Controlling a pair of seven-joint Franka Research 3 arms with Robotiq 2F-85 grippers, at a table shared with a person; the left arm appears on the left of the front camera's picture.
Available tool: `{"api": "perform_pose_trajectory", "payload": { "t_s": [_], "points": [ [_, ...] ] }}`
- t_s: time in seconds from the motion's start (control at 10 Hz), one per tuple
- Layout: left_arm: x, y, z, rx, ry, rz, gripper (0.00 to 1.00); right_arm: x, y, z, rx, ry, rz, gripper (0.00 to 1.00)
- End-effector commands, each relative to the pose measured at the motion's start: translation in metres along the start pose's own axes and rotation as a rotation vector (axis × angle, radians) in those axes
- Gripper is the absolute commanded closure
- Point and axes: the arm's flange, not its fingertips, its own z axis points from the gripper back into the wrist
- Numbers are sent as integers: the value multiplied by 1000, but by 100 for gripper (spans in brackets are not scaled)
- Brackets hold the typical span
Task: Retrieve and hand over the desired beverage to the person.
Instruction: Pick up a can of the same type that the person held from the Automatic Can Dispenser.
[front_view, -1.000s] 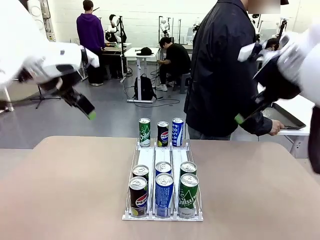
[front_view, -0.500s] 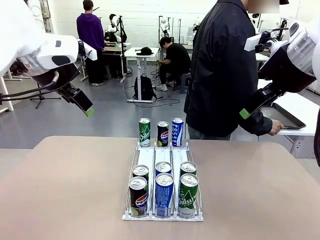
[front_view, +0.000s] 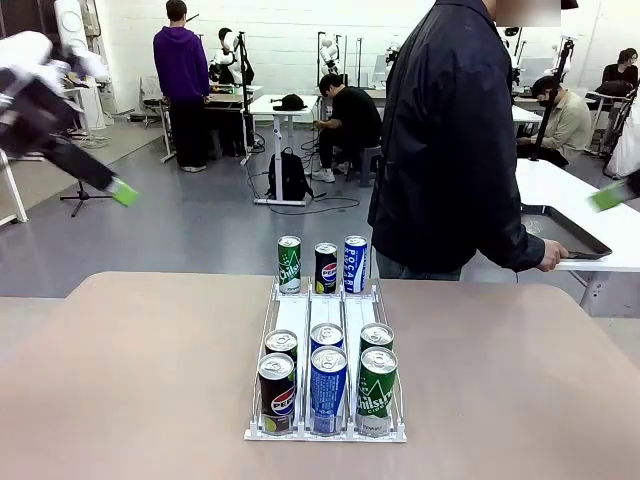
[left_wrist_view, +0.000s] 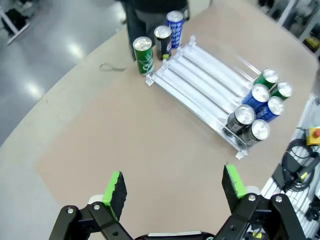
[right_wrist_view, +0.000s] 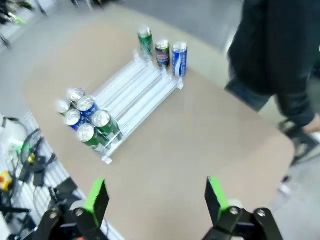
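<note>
Several beverage cans stand in a white rack (front_view: 325, 312) mid-table. At its far end are a green can (front_view: 289, 264), a black can (front_view: 326, 268) and a blue can (front_view: 355, 264). A cluster of black, blue and green cans (front_view: 328, 388) fills the near end. The person (front_view: 450, 140) in a dark navy jacket stands behind the table, turned to the right. My left gripper (front_view: 118, 190) hangs high at far left and my right gripper (front_view: 610, 196) at the right edge. Both are open and hold nothing: left gripper (left_wrist_view: 174, 185), right gripper (right_wrist_view: 156, 195), each high above the rack (left_wrist_view: 200, 75) (right_wrist_view: 135, 87).
The person's hand (front_view: 552, 258) rests at a dark tray (front_view: 565, 232) on a white side table to the right. Bare tabletop (front_view: 130, 370) lies on both sides of the rack. Other people and tables are far behind.
Both arms have swung outward from the middle: the left gripper to the far left, the right gripper to the right edge. The cans and the person have not moved.
</note>
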Motion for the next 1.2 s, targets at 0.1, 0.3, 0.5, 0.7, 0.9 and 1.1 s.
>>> {"api": "perform_pose_trajectory", "payload": {
  "t_s": [0.1,0.3,0.5,0.7,0.9,1.1],
  "points": [
    [-29,42,37,-143,-54,89,0,-27,-28,60,48,-94,-107,0],
    [-53,55,56,-127,-132,154,0,-40,-32,70,71,-65,-133,0],
    [-68,61,71,-111,-180,189,0,-51,-34,71,75,-37,-164,0],
    [-76,61,82,-95,-174,214,0,-58,-31,68,67,-15,-181,0],
    [-73,68,84,-88,-164,230,0,-55,-35,71,63,-20,-173,0],
    [-73,68,84,-88,-164,230,0,-55,-35,71,63,-20,-173,0]
  ]
}}
